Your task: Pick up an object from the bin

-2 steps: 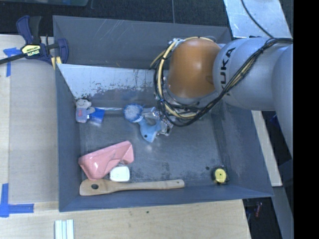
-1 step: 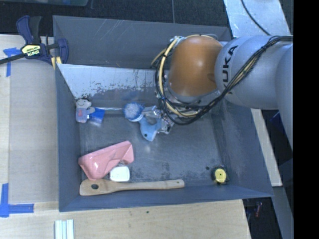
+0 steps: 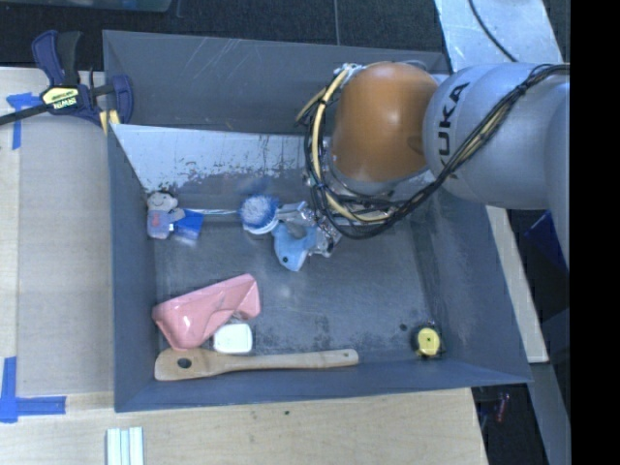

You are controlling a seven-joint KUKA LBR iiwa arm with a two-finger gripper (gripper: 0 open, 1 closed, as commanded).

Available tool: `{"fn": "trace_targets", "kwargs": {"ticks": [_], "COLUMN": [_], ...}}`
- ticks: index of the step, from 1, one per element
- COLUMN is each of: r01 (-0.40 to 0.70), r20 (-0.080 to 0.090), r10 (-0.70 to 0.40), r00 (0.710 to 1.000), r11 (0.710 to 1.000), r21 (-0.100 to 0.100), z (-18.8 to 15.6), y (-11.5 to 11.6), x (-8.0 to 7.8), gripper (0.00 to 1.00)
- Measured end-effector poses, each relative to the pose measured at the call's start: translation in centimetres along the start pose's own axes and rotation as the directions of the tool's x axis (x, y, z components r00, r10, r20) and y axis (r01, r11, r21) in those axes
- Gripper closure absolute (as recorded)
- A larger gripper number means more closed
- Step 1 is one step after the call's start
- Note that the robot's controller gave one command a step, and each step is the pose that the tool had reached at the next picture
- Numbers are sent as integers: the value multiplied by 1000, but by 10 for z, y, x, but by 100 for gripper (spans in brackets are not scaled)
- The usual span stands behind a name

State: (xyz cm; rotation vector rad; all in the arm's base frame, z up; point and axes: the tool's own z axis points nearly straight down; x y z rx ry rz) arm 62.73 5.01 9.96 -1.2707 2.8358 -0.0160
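At bin point(image 3: 387, 289) ctr, gripper point(image 3: 316, 232) just beside small blue obj point(image 3: 289, 253); grip state unclear.

One camera hangs above the grey metal bin point(image 3: 291, 393) and looks down into it, tipped a little to one side, so the far wall beyond the gripper point(image 3: 318, 229) shows its scratched inner face broadly. It is near enough that the bin takes up most of the frame, all four rims in sight, with pale wooden table point(image 3: 58, 260) well to the gripper's left. The silver-grey robot arm point(image 3: 504, 134) with its orange domed cover point(image 3: 383, 119) enters from the right, standing between lens and gripper.
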Motion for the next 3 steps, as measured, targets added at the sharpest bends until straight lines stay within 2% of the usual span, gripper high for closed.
{"fn": "trace_targets", "kwargs": {"ticks": [3], "r01": [-6], "r20": [1], "r10": [6], "r00": [1000], "r11": [1000], "r21": [-1], "z": [-73], "y": [-2], "x": [-2], "gripper": [100]}}
